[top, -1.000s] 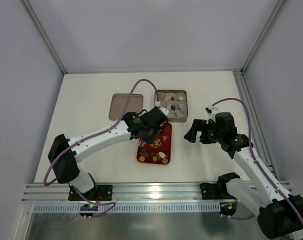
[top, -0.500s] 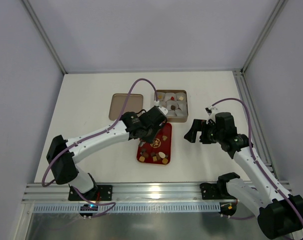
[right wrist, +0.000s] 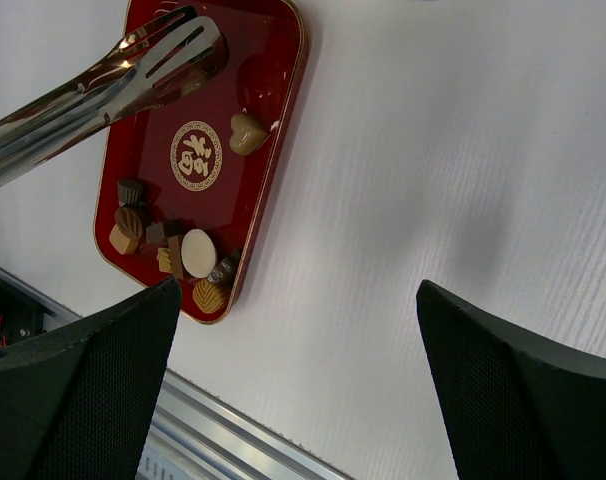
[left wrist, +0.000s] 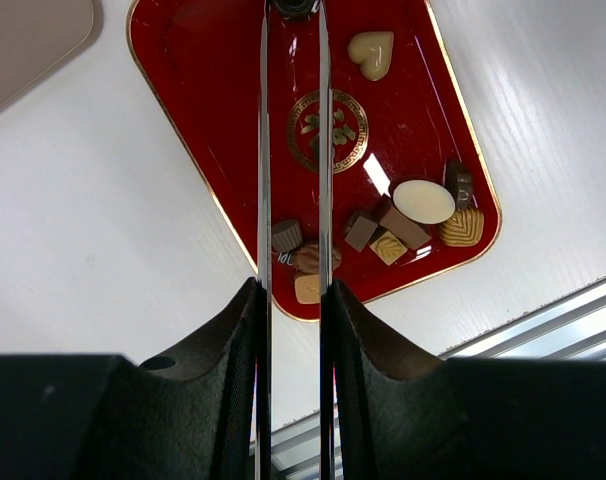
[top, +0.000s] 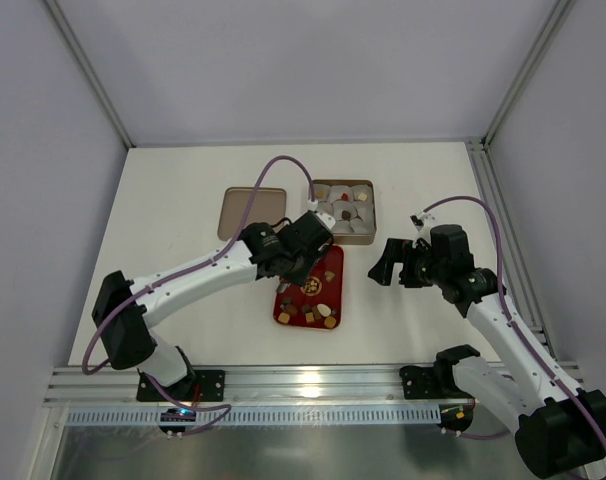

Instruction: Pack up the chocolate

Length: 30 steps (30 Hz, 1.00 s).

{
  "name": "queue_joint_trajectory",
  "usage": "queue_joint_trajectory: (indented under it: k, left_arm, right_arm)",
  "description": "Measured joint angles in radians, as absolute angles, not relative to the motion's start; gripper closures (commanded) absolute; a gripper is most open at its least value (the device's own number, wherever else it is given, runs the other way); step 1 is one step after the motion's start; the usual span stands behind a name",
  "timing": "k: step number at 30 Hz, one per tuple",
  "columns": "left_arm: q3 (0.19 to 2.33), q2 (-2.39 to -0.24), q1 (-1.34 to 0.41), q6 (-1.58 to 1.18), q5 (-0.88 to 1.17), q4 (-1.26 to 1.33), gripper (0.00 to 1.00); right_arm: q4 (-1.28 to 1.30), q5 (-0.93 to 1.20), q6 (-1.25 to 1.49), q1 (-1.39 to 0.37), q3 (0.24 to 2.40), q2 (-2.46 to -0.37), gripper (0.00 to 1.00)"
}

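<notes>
As seen nearest the arms, chocolate [left wrist: 316,258]: small bite-sized pieces bunched at the near end of the tray. They are dark squares, a brown ribbed oval, tan squares, a smooth cream oval and a tan ribbed shell.
Cream heart [left wrist: 371,52]: glossy, lying alone toward the tray's far end, just right of the tongs.
Red tray [left wrist: 213,80]: lacquer-smooth rectangle with rounded corners, a gold rim and a gold round emblem at its middle.
Left gripper [left wrist: 293,295]: black fingers clamped on the tongs, above the tray by the gold emblem, beyond the near cluster.
Tongs [left wrist: 263,150]: two thin polished metal blades, held close together, with slotted tips over the tray's far end. Whether the tips hold a piece cannot be told.
Right gripper [right wrist: 298,288]: fingers spread wide with nothing between them, above the bare white table [top: 183,200], well right of the tray.
Tin [top: 372,212]: square, metal, just beyond the tray, packed with white paper cups [top: 355,212]; several show a small dark or tan piece.
Lid [top: 245,212]: flat, tan, left of the tin.
</notes>
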State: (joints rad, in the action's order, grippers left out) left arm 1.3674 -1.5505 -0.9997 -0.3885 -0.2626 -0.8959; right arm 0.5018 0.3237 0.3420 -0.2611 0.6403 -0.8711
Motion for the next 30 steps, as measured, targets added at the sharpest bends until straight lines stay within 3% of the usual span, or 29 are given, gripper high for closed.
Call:
queue_joint_trajectory:
  k: [30]
  left_arm:
    - [1.34,-1.472,-1.0,-0.393,-0.232,-0.922,0.72]
  right_arm:
    - [0.502,0.323,0.342,-0.268,0.64,-0.871,0.0]
